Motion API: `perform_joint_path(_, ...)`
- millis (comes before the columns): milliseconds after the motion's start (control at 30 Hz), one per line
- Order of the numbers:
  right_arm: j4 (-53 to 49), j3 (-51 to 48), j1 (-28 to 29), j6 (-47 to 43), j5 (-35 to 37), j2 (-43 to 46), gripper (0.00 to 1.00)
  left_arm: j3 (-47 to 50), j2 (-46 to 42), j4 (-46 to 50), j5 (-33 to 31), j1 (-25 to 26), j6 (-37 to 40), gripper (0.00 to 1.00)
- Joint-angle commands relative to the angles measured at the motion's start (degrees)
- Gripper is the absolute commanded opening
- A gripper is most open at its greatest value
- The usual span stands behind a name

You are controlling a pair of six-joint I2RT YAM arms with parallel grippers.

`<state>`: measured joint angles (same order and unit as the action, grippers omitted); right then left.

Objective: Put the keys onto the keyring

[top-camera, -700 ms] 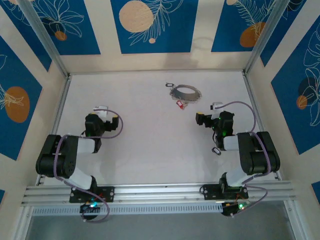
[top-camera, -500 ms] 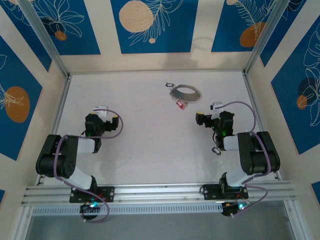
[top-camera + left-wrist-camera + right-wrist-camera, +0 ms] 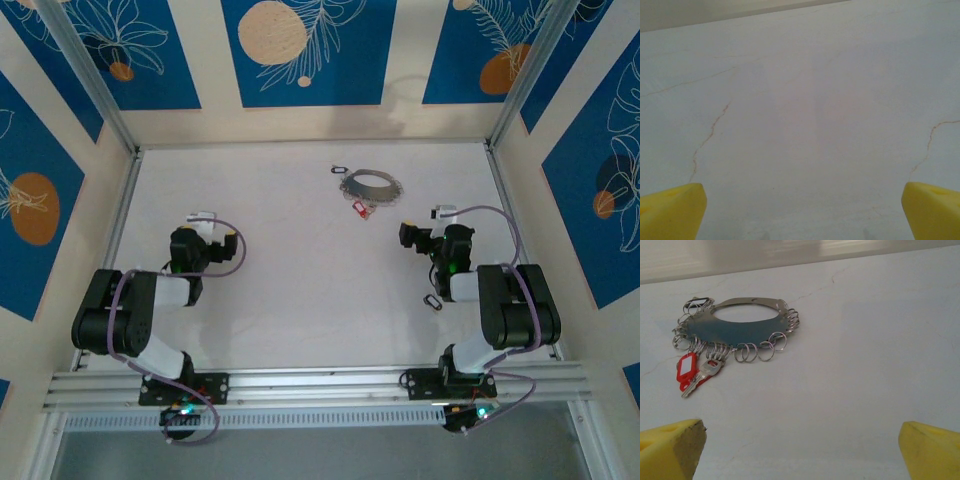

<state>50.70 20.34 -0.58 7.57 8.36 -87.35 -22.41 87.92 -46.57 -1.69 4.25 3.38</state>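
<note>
The keyring (image 3: 370, 185) lies flat at the back middle of the table, a broad silvery ring fringed with small split rings (image 3: 751, 351). A silver key with a red tag (image 3: 687, 369) hangs off its near left side, and the same red tag (image 3: 358, 208) shows from above. A small black tag (image 3: 695, 302) rests at the ring's far left. My right gripper (image 3: 802, 455) is open, its yellow fingertips (image 3: 670, 450) wide apart over bare table, well short of the keyring. My left gripper (image 3: 802, 212) is open too, above bare marble-veined table, holding nothing.
A small dark tag loop (image 3: 433, 301) lies on the table beside the right arm. Blue and cream walls and metal rails close in the table (image 3: 290, 300) on all sides. The left gripper (image 3: 200, 235) sits at the left, the right gripper (image 3: 412, 236) at the right.
The right gripper has shifted slightly to the right. The left arm and the keyring have not moved.
</note>
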Motion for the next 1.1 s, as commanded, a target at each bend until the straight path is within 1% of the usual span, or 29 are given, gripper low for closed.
perform_joint_path(0, 4.0, -3.2, -0.5, 1.5, 0.8, 5.1, 0.99, -3.2, -5.7, 8.5, -0.2, 1.0, 1.3, 1.00)
perform_joint_path(33, 2.0, -3.5, -0.4, 1.4, 1.1, 7.8, 0.99, -6.1, -8.7, 16.7, -2.5, 2.0, 0.8, 1.00)
perform_joint_path(67, -1.0, -3.5, -0.3, 1.7, 1.3, 10.6, 0.99, -8.7, -11.3, 22.8, -2.9, 2.7, 0.4, 1.00)
perform_joint_path(100, -4.1, -3.1, -0.2, 2.0, 1.5, 13.3, 0.99, -10.1, -13.3, 26.6, -2.7, 3.4, -0.1, 1.00)
perform_joint_path(167, -12.8, -1.5, 0.6, 3.6, 1.4, 19.2, 0.99, -10.9, -19.0, 30.3, -3.5, 6.0, -2.2, 1.00)
perform_joint_path(233, -17.9, -0.1, 0.8, 7.7, 2.5, 23.1, 0.99, -10.8, -24.1, 33.0, -6.0, 9.8, -4.9, 1.00)
perform_joint_path(267, -20.3, 0.6, 1.0, 11.8, 4.6, 24.5, 0.99, -11.1, -26.1, 35.3, -8.4, 12.0, -8.1, 1.00)
perform_joint_path(300, -25.0, 1.7, 1.0, 18.9, 7.1, 26.1, 0.99, -11.2, -27.3, 37.4, -10.2, 13.8, -11.3, 1.00)
perform_joint_path(333, -34.7, 3.9, 0.7, 30.1, 10.1, 27.6, 0.99, -10.3, -28.4, 38.2, -11.8, 16.3, -13.2, 1.00)
perform_joint_path(367, -41.7, 5.9, 0.1, 35.4, 8.7, 28.1, 0.99, -7.9, -29.4, 36.8, -13.7, 19.5, -12.4, 1.00)
perform_joint_path(400, -43.3, 6.9, -0.4, 35.1, 5.4, 27.9, 0.99, -5.4, -30.2, 34.4, -17.4, 22.8, -11.9, 1.00)
perform_joint_path(433, -42.4, 7.4, -0.3, 33.4, 1.9, 27.1, 0.99, -2.1, -30.9, 30.5, -20.9, 26.7, -11.0, 1.00)
perform_joint_path(467, -41.1, 8.1, -0.1, 32.4, -0.7, 25.8, 0.99, 0.2, -30.9, 27.9, -22.7, 29.7, -10.0, 1.00)
perform_joint_path(533, -42.0, 11.1, 0.5, 31.4, -4.1, 22.4, 0.99, 2.3, -29.7, 26.6, -26.1, 33.1, -10.1, 1.00)
perform_joint_path(600, -45.4, 15.6, 1.4, 30.5, -6.7, 17.7, 0.99, 5.0, -28.6, 22.2, -26.8, 35.1, -9.7, 1.00)
perform_joint_path(667, -49.5, 21.3, 3.1, 28.2, -8.9, 11.5, 0.99, 5.2, -29.8, 22.1, -28.1, 36.9, -8.5, 1.00)
perform_joint_path(700, -50.7, 23.7, 4.0, 27.2, -9.1, 8.6, 0.99, 5.8, -30.0, 21.5, -28.5, 37.0, -8.7, 1.00)
perform_joint_path(767, -52.6, 28.9, 6.4, 24.5, -8.4, 2.5, 0.99, 6.1, -30.3, 22.4, -33.0, 37.0, -10.9, 1.00)
perform_joint_path(800, -53.5, 31.3, 7.3, 23.4, -7.3, -0.3, 0.99, 6.2, -30.2, 22.5, -34.0, 37.0, -11.4, 1.00)
perform_joint_path(900, -59.4, 40.4, 9.5, 21.0, -1.8, -9.3, 0.99, 5.3, -28.5, 22.7, -32.8, 37.0, -10.7, 1.00)
perform_joint_path(967, -64.0, 46.8, 9.3, 20.7, 1.5, -15.2, 0.99, 3.4, -26.7, 25.6, -32.5, 36.9, -11.0, 1.00)
perform_joint_path(1033, -67.5, 52.6, 8.6, 20.7, 2.9, -20.1, 1.00, 2.0, -25.3, 27.0, -32.8, 37.0, -10.9, 1.00)
perform_joint_path(1067, -69.3, 55.4, 8.3, 20.5, 3.1, -22.1, 0.96, 1.6, -24.7, 27.0, -32.7, 36.9, -10.6, 1.00)
